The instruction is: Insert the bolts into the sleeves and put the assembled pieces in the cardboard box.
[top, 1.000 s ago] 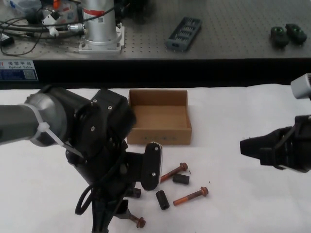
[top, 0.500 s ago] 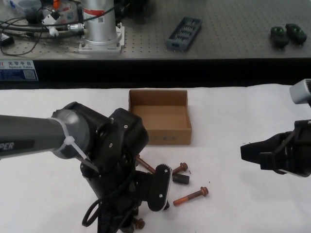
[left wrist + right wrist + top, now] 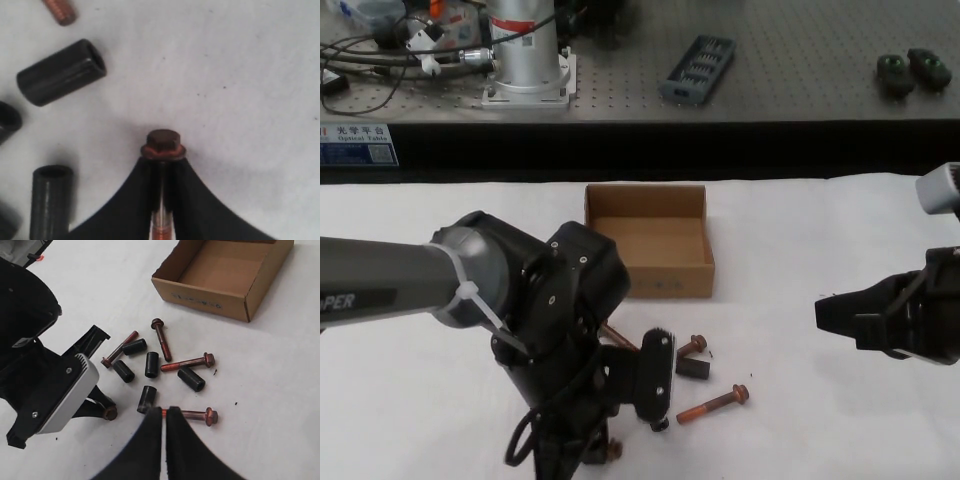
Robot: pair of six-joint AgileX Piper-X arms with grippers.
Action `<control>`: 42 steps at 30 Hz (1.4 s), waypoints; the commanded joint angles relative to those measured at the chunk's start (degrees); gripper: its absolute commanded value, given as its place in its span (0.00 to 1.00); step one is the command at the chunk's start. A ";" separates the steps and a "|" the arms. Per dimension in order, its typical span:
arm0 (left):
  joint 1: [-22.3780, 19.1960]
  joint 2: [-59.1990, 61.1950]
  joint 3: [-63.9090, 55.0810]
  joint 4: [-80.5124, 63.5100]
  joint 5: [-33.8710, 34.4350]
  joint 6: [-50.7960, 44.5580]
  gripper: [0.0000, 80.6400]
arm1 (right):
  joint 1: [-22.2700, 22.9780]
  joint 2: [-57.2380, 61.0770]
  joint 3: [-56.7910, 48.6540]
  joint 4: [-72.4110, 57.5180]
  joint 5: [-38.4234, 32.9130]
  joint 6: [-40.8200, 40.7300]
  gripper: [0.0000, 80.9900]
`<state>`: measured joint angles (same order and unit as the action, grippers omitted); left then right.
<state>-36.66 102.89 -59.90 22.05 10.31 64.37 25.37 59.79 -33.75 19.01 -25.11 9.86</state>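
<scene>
My left gripper (image 3: pixel 162 161) is shut on a copper bolt (image 3: pixel 162 143) just below its hex head, low over the white cloth. In the right wrist view this bolt (image 3: pixel 110 413) sits at the left fingertips, beside the pile. Black sleeves (image 3: pixel 61 72) (image 3: pixel 50 200) lie close by. The pile holds loose bolts (image 3: pixel 161 337) (image 3: pixel 187 362) (image 3: pixel 192 415) and several sleeves (image 3: pixel 151 364) (image 3: pixel 191 378). The cardboard box (image 3: pixel 650 240) stands empty behind the pile. My right gripper (image 3: pixel 164 435) is shut on nothing and hangs to the right of the parts (image 3: pixel 835 312).
The left arm's bulky wrist (image 3: pixel 550 320) covers part of the pile in the high view. A white cloth (image 3: pixel 820 230) covers the bench. Behind it a perforated metal table carries a metal post (image 3: pixel 525 50), cables and a dark rack (image 3: pixel 698 65).
The left arm has swung right and lower over the pile of parts. The right arm has kept still.
</scene>
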 commanded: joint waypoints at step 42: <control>16.03 -34.04 15.68 -25.47 16.39 -62.27 0.01 | 14.63 37.23 -26.83 9.45 6.90 -4.35 0.05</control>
<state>-21.16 71.40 -44.25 -1.14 24.08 4.01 39.28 94.62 -58.23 28.41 -19.45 5.29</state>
